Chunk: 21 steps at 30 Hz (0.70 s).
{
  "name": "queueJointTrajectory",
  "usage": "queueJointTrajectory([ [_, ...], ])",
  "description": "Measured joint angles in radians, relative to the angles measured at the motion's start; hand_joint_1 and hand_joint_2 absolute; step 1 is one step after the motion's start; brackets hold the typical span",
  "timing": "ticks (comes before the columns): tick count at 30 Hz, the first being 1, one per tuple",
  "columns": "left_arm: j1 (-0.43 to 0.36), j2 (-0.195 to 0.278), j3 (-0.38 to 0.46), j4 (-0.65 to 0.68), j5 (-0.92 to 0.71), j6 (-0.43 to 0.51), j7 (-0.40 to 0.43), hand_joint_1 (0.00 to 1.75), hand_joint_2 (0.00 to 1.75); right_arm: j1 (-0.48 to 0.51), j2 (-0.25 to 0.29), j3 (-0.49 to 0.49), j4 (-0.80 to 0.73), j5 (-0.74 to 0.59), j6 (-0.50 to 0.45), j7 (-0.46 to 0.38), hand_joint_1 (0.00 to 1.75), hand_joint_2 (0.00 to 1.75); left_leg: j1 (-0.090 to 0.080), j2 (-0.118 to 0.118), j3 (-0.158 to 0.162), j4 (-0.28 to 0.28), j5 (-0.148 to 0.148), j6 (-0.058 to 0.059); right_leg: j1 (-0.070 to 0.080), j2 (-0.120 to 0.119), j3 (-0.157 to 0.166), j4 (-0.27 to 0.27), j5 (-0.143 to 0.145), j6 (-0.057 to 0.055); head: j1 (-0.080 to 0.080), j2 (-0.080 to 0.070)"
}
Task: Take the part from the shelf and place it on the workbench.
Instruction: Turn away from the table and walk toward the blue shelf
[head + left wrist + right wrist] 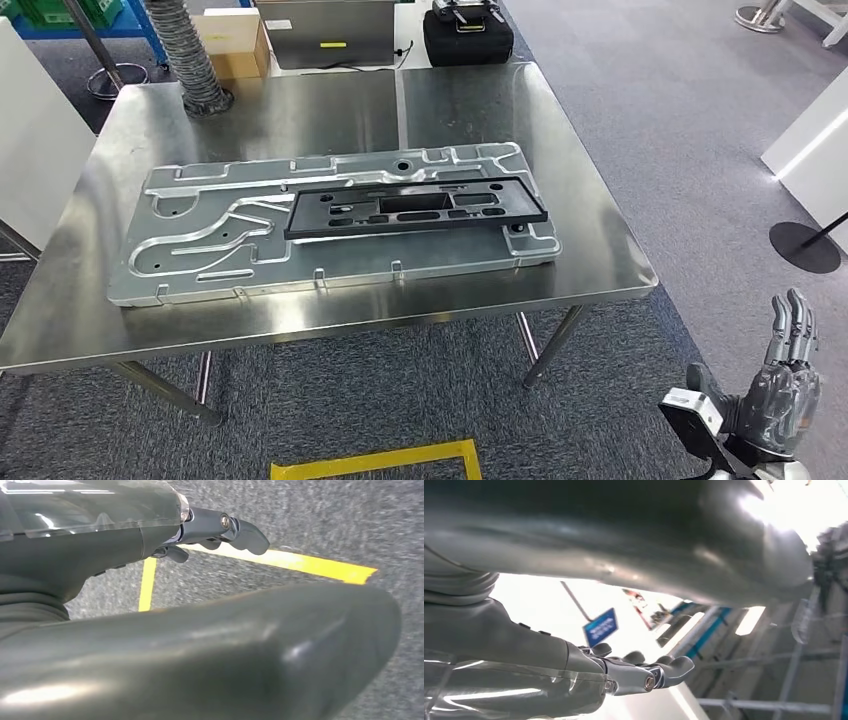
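The black frame-shaped part [415,208] lies flat on a large machined aluminium plate [200,245] on the steel workbench [310,315]. My right hand [785,375] is raised at the lower right, off the workbench's near right corner, fingers straight and apart, holding nothing. In the right wrist view that right hand [634,672] points up at the ceiling with empty fingers. In the left wrist view my left hand [210,530] hangs above grey carpet, fingers extended and nothing in them.
A ribbed grey hose [190,55], a cardboard box [235,45], a laptop [325,30] and a black case [468,35] stand beyond the workbench's far edge. Yellow floor tape [385,460] marks the carpet below me. White panels [815,140] stand at the right.
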Motion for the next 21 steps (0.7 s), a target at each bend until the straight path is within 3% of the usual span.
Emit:
queueJointTrajectory([
  [1,0.001,-0.001,0.0,0.0,-0.001,-0.001,0.0,0.0,0.0,-0.006,0.006,-0.02,0.03,0.004,0.01,0.001,0.0,0.0,-0.001,0.001,-0.014,0.001,0.011,0.0,-0.001,0.0,-0.006,0.061,-0.029,0.003,0.0,0.0],
  [2,0.001,-0.002,0.0,0.0,-0.004,-0.001,0.0,0.0,0.0,-0.012,0.012,-0.042,0.07,0.008,0.018,0.002,0.0,0.0,-0.001,0.002,-0.029,0.003,0.022,-0.001,-0.001,0.0,0.0,0.097,-0.033,0.004,0.0,0.0],
  [3,0.001,-0.003,0.0,0.0,-0.006,-0.002,0.0,0.0,0.0,-0.018,0.017,-0.066,0.113,0.009,0.023,0.002,0.0,0.0,-0.002,0.002,-0.043,0.004,0.031,-0.002,-0.001,0.0,0.024,0.098,-0.019,0.003,0.0,0.0],
  [5,0.002,-0.007,0.0,0.0,-0.009,-0.002,0.0,0.0,0.0,-0.033,0.024,-0.109,0.21,0.009,0.026,0.0,0.0,0.0,-0.003,0.001,-0.065,0.008,0.049,-0.006,0.001,0.001,0.129,-0.01,0.02,-0.007,0.0,0.0],
  [7,0.003,-0.013,0.0,0.0,-0.014,-0.001,0.0,0.0,0.0,-0.057,0.026,-0.148,0.324,0.016,0.027,-0.003,0.0,0.0,-0.005,0.002,-0.076,0.008,0.064,-0.015,0.008,0.001,0.243,-0.164,0.013,-0.022,0.0,0.0],
  [8,0.003,-0.015,0.0,0.0,-0.016,-0.001,0.001,0.0,0.0,-0.071,0.026,-0.168,0.389,0.023,0.024,-0.003,0.0,0.0,-0.004,0.003,-0.077,0.008,0.071,-0.02,0.013,0.001,0.273,-0.211,0.003,-0.028,0.0,0.0],
  [9,0.002,-0.017,0.0,0.0,-0.019,0.0,0.001,0.0,0.0,-0.082,0.025,-0.19,0.456,0.03,0.019,-0.004,0.0,0.0,-0.003,0.003,-0.078,0.006,0.078,-0.026,0.018,0.0,0.282,-0.231,-0.001,-0.033,0.0,0.0],
  [11,0.004,-0.019,0.0,0.0,-0.023,0.002,0.005,0.0,0.0,-0.106,0.022,-0.233,0.598,0.035,0.003,-0.004,0.0,0.0,0.0,0.002,-0.083,0.008,0.081,-0.037,0.017,-0.002,0.272,-0.237,0.017,-0.045,0.0,0.0],
  [12,0.006,-0.019,0.0,0.0,-0.026,0.003,0.007,0.0,0.0,-0.117,0.02,-0.253,0.668,0.032,-0.005,-0.004,0.0,0.0,0.0,0.001,-0.092,0.022,0.06,-0.042,0.015,-0.004,0.263,-0.24,0.029,-0.052,0.0,0.0],
  [14,0.009,-0.019,0.0,0.0,-0.029,0.004,0.011,0.0,0.0,-0.136,0.014,-0.283,0.8,0.017,-0.014,-0.002,0.0,0.0,0.001,-0.001,-0.121,0.108,-0.032,-0.048,0.013,-0.007,0.236,-0.244,0.054,-0.063,0.0,0.0],
  [16,0.01,-0.02,0.0,0.0,-0.032,0.004,0.014,0.0,0.0,-0.149,0.007,-0.312,0.929,0.003,-0.015,0.015,0.0,0.0,0.001,-0.001,-0.149,0.236,-0.117,-0.053,0.015,-0.009,0.204,-0.24,0.076,-0.066,0.0,0.0],
  [17,0.01,-0.02,0.0,0.0,-0.035,0.005,0.015,0.0,0.0,-0.156,0.004,-0.328,0.99,-0.002,-0.015,0.03,0.0,0.0,0.001,-0.001,-0.149,0.279,-0.123,-0.055,0.016,-0.01,0.186,-0.237,0.088,-0.065,-0.001,0.0],
  [18,0.011,-0.02,0.0,0.0,-0.037,0.005,0.016,0.0,0.0,-0.162,0.001,-0.344,1.045,-0.004,-0.015,0.046,0.0,0.0,0.001,-0.001,-0.134,0.292,-0.107,-0.055,0.016,-0.011,0.167,-0.231,0.098,-0.064,-0.001,0.0],
  [20,0.01,-0.02,-0.001,0.0,-0.041,0.004,0.017,0.0,0.0,-0.169,0.0,-0.369,1.133,-0.003,-0.016,0.083,0.0,0.0,0.001,-0.001,-0.055,0.218,-0.05,-0.053,0.016,-0.011,0.131,-0.215,0.114,-0.06,-0.001,0.0],
  [21,0.008,-0.02,-0.001,0.0,-0.043,0.004,0.018,0.0,0.0,-0.173,0.0,-0.378,1.168,0.003,-0.016,0.106,0.0,0.0,0.0,-0.001,0.002,0.142,-0.044,-0.05,0.017,-0.011,0.115,-0.205,0.12,-0.056,-0.001,0.0],
])
